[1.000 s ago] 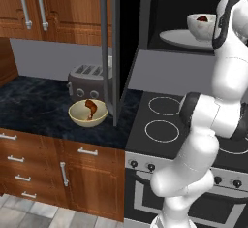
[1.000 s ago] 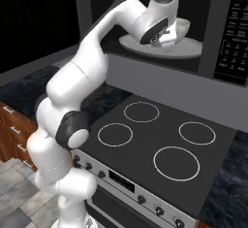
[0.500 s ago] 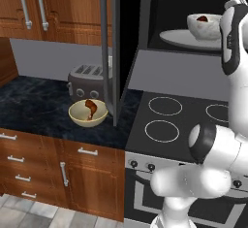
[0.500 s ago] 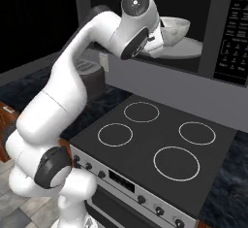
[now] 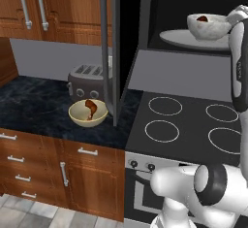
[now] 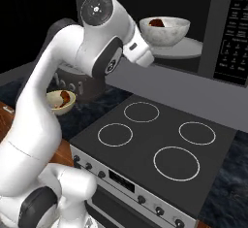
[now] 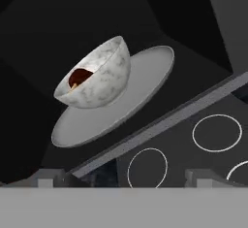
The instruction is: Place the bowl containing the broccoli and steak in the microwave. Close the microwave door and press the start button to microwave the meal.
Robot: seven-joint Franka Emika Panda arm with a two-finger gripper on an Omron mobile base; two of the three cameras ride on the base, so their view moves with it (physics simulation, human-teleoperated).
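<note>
The white bowl point(image 7: 94, 79) stands upright on the round pale turntable plate point(image 7: 116, 103) inside the black microwave point(image 6: 213, 8). The dark brown steak point(image 7: 79, 77) shows over the bowl's rim; the broccoli is hidden inside. From the sides the bowl point(image 5: 208, 25) point(image 6: 164, 30) sits alone in the cavity. My gripper point(image 7: 123, 179) is open and empty, a short way in front of the plate and not touching the bowl. The wrist point(image 6: 137, 45) hangs at the cavity's left front. The microwave door point(image 5: 109, 52) stands swung open, edge-on, left of the cavity.
The microwave's button panel point(image 6: 238, 33) is at the cavity's right. Below lies the black stovetop point(image 6: 160, 139) with ring burners. On the dark counter to the left sit a tan bowl with a drumstick point(image 5: 88, 113) and a grey toaster point(image 5: 86, 79), close to the open door.
The hand has pulled back out of the microwave cavity, away from the bowl, and the arm has swung left. The bowl stays on the plate. The jaws have stayed open.
</note>
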